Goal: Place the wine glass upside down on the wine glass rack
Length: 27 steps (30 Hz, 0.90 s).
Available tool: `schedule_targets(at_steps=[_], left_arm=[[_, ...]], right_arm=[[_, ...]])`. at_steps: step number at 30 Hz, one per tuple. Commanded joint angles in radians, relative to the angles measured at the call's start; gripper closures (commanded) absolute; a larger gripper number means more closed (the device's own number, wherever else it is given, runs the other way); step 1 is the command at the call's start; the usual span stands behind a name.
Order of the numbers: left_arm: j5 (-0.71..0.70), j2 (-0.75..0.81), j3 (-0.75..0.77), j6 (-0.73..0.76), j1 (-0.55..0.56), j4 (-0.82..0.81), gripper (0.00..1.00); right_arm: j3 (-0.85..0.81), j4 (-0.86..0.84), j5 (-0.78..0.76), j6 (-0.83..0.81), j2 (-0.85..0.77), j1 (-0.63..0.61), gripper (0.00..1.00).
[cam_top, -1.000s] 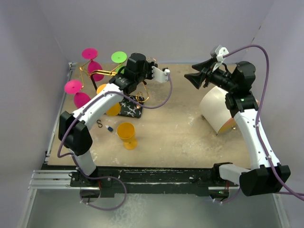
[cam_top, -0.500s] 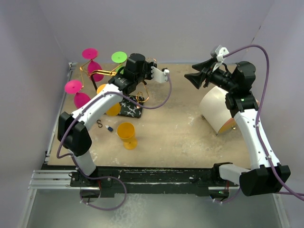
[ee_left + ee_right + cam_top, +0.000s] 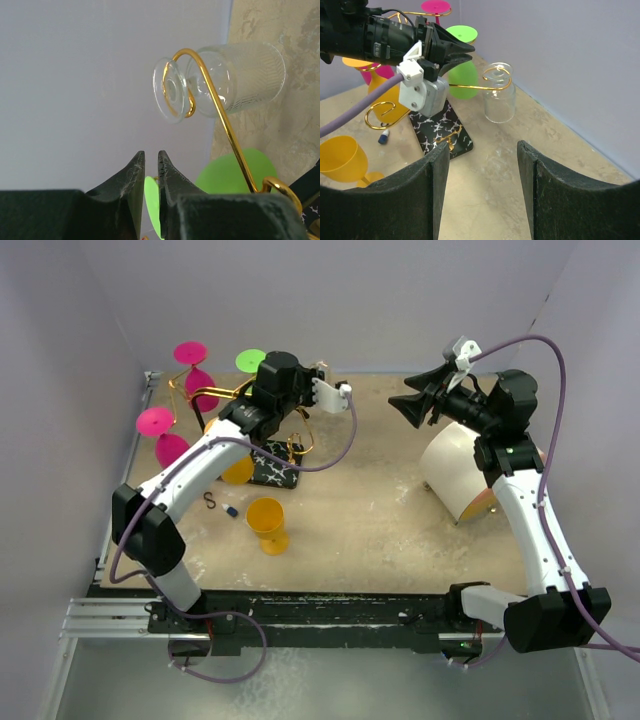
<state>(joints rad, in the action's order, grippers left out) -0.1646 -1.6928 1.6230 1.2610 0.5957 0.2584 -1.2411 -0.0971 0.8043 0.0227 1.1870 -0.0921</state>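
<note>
Nearest the arm bases, an orange wine glass (image 3: pixel 267 523) is being borne upright on the surface (image 3: pixel 380 510), with a small blue item (image 3: pixel 231 511) and a black hook (image 3: pixel 210 501) just to its left. Off to the right, the right tool (image 3: pixel 481 150) is being held above the surface with its fingers spread wide and nothing between them, near a white rounded object (image 3: pixel 455 465). Farther back, the wine glass rack (image 3: pixel 277 466) is being carried on its black marbled base, and pink (image 3: pixel 190 365), green (image 3: pixel 462 75) and orange (image 3: pixel 235 465) glasses are being hung upside down from its gold arms. The left tool (image 3: pixel 151 155) is being held over the rack, its fingers being kept nearly together with only a slit between them and nothing gripped. Just past its tips, and apart from them, the clear wine glass (image 3: pixel 235 77) is being suspended upside down, its foot being cradled in a spiral curl of a gold arm and its bowl being pointed downward, close to the back wall (image 3: pixel 560 60). Whether its rim is touching the surface cannot be told.
</note>
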Motion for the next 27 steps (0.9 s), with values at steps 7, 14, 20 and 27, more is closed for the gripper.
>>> schedule_targets(at_steps=[7,14,20,27], left_arm=[[-0.022,0.078,-0.014,0.012,-0.008,-0.004,0.79],[-0.035,0.117,-0.022,-0.008,-0.004,-0.011,0.77],[-0.044,0.179,-0.012,-0.111,0.001,0.005,0.74],[0.038,0.304,0.003,-0.332,-0.003,0.16,0.63]], right_arm=[[-0.004,-0.044,0.021,-0.003,-0.002,0.005,0.41],[-0.004,-0.044,0.021,-0.003,0.0,0.005,0.41],[-0.006,-0.043,0.021,-0.001,0.0,0.005,0.4],[-0.017,-0.029,0.008,-0.006,0.001,0.009,0.37]])
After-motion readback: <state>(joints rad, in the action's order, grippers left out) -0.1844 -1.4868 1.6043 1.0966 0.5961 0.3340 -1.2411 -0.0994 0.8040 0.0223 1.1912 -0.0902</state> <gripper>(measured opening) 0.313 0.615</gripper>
